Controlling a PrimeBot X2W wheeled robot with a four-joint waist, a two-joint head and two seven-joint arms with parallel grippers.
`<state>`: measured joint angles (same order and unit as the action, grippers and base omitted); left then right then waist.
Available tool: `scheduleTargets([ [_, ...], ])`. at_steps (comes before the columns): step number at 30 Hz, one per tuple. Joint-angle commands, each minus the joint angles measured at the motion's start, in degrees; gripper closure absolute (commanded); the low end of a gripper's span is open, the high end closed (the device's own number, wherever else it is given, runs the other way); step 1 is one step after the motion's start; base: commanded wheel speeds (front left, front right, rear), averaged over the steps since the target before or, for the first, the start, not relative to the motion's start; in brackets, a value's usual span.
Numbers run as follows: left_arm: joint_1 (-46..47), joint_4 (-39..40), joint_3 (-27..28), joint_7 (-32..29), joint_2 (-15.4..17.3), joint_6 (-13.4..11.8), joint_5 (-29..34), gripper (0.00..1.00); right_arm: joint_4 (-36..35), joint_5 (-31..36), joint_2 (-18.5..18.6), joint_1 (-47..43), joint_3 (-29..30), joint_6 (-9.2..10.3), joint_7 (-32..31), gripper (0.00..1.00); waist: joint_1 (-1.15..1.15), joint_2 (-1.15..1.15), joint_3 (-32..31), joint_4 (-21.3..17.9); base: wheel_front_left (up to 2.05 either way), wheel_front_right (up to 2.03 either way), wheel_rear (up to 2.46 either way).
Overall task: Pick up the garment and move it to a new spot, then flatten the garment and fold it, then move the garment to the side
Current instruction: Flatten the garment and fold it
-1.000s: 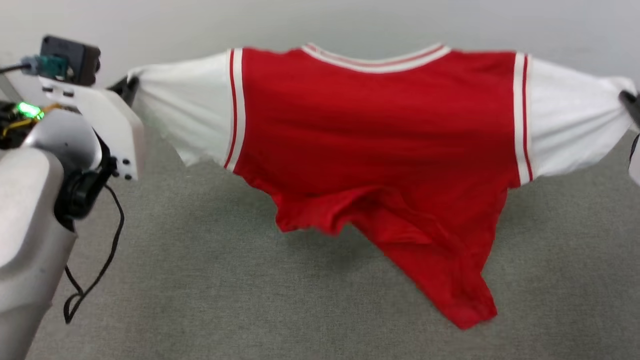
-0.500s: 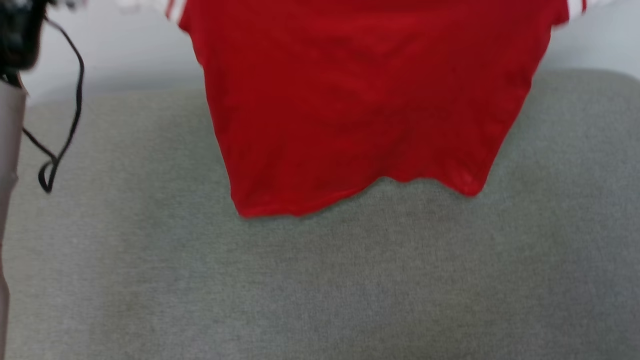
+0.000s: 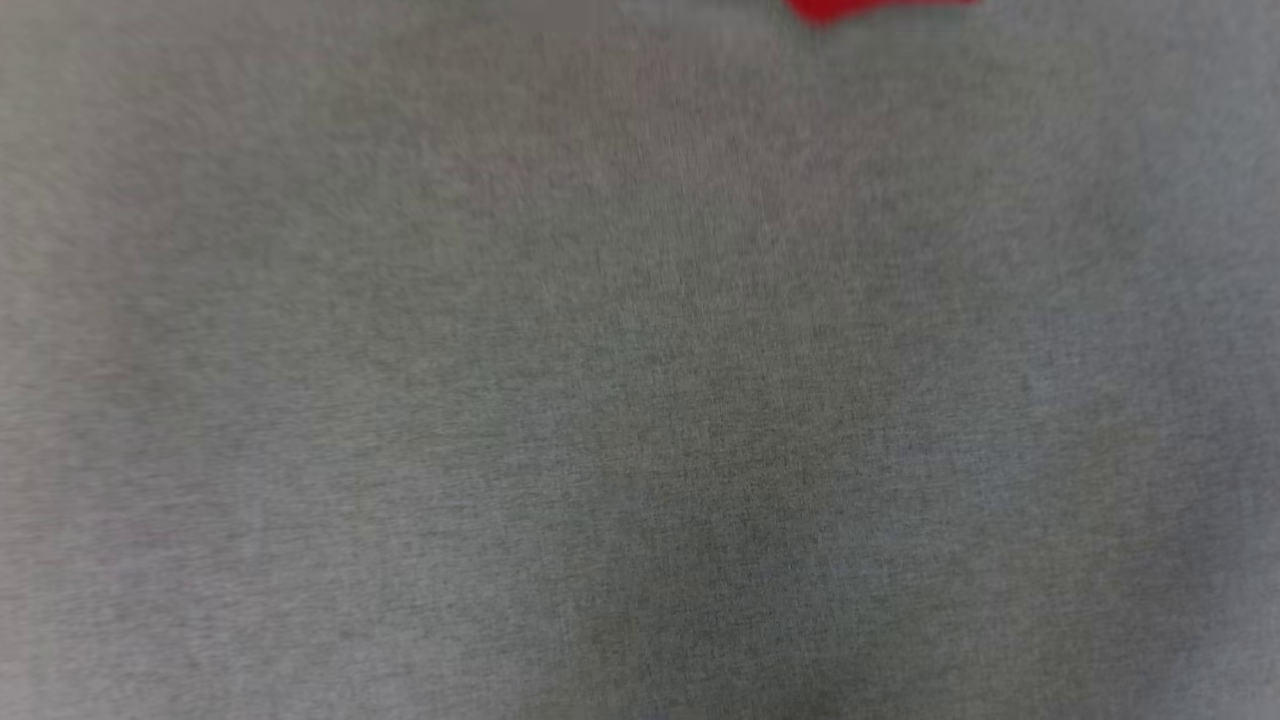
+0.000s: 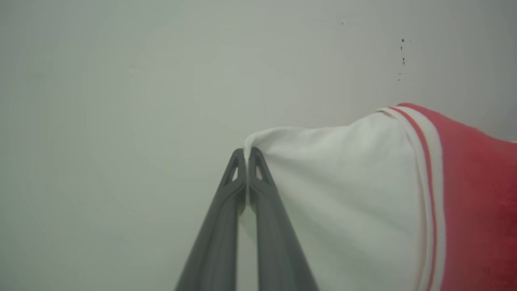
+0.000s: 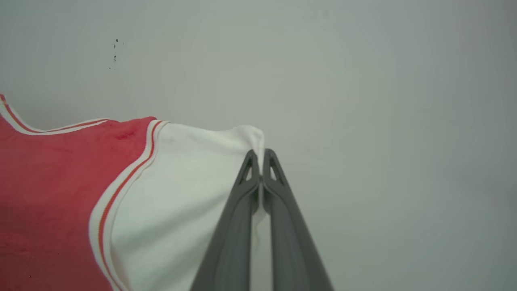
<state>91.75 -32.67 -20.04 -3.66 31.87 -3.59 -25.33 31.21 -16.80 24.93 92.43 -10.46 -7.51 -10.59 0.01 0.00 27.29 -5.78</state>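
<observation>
- Red knit makes up the body of the garment, soft and matte. It has two white short sleeves, and a striped trim in white and red lies where each sleeve meets the body.
- One garment is held up in front of a pale wall, drawn out between the two arms by its sleeve ends, and the white cloth pulls into a cone toward each grip.
- Two long dark grey fingers of the left gripper are pressed together, pinching the tip of one sleeve. Their smooth, tapering shafts cover part of that sleeve's near side.
- Two matching fingers of the right gripper are pressed together on the tip of the other sleeve. A fold of white cloth bunches over their tips.
- A curved neckline band, white with a red line, runs along the top of the red cloth in the right wrist view.
- One small cluster of dark specks marks the smooth wall above the garment.
- A grey cloth surface, finely woven and blurred, lies in the head view. A sliver of red sits at that view's top edge, and I cannot tell whether it touches the surface.
</observation>
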Motion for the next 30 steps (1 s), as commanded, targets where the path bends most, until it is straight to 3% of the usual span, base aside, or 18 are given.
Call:
scheduleTargets([
  [1,0.34,0.15,0.05,0.55,0.12,-0.08,0.27,1.0,0.43,0.24,-0.3,0.45,-0.36,0.04,0.43,1.0,-0.01,0.0,4.09,-1.28,0.0,0.0,0.0],
  [8,3.3,1.27,0.03,1.87,0.26,-0.23,0.46,1.0,2.12,-2.22,-1.02,5.21,-4.89,0.04,4.49,1.0,-0.01,0.0,9.74,-1.72,0.0,0.0,0.0],
  [17,-0.18,0.49,1.65,5.51,-0.93,-0.49,-2.26,1.0,5.0,-6.3,-1.84,3.86,-11.15,0.04,6.93,1.0,-0.01,0.0,12.89,-1.23,0.0,0.0,0.0],
  [24,-9.7,1.71,3.52,10.08,-2.0,0.68,-6.31,1.0,5.2,-11.3,0.49,-2.85,-15.39,0.04,8.58,1.0,-0.01,0.0,9.1,0.69,0.0,0.0,0.0],
  [30,-29.6,5.29,5.12,13.96,-2.77,0.43,-10.91,1.0,2.01,-15.65,3.63,-19.31,-17.41,0.04,9.69,1.0,-0.01,0.0,-1.3,2.39,0.0,0.0,0.0],
])
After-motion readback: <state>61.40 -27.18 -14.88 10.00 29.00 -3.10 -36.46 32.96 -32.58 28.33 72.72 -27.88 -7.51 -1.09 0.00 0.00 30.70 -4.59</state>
